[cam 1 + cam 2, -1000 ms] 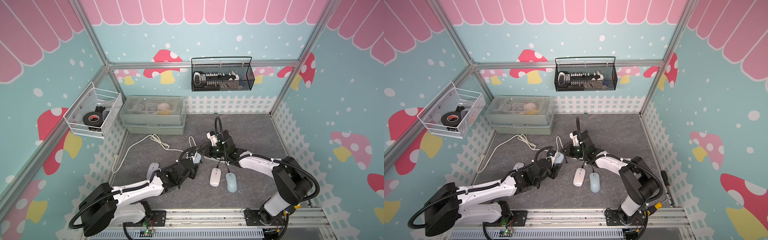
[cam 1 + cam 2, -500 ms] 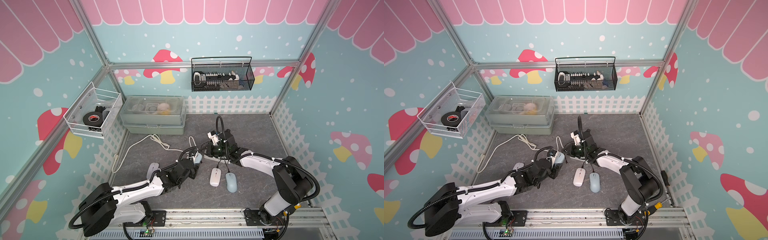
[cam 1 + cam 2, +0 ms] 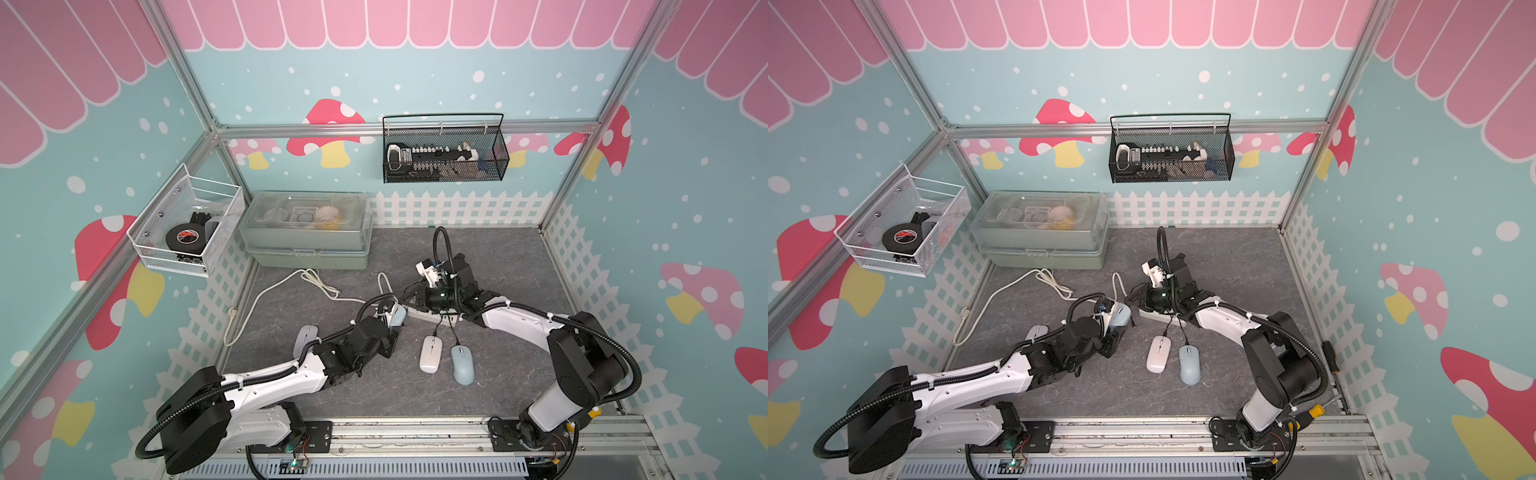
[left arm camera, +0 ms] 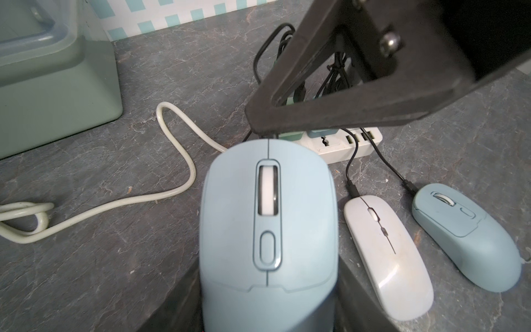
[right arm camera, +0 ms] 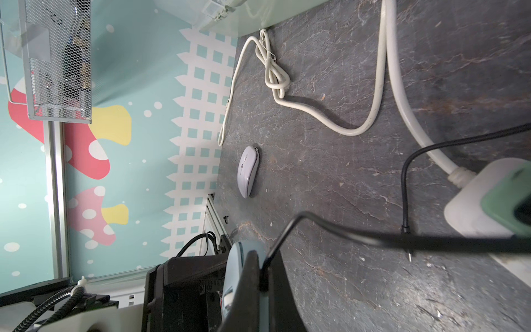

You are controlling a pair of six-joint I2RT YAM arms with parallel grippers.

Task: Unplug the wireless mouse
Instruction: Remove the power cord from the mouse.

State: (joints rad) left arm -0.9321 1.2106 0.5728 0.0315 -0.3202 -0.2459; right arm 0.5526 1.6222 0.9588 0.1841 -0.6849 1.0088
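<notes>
Blue mouse (image 4: pixel 267 230) braced from 2 sides for unplugging
Beside the power strip (image 4: pixel 339 146), the blue mouse is held raised by the left gripper (image 3: pixel 392 328) as an anchor; its black cable (image 5: pixel 283 238) is pinched by the clenched right gripper (image 4: pixel 260 126) for pulling.

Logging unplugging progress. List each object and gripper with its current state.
held blue mouse: lifted off the table
left gripper: shut on held blue mouse
right gripper: shut on black cable at that mouse's nose
white mouse: on table, cable plugged in
second blue mouse: on table, cable plugged in
lilac mouse: on table, no cable
storage box: lid closed
</notes>
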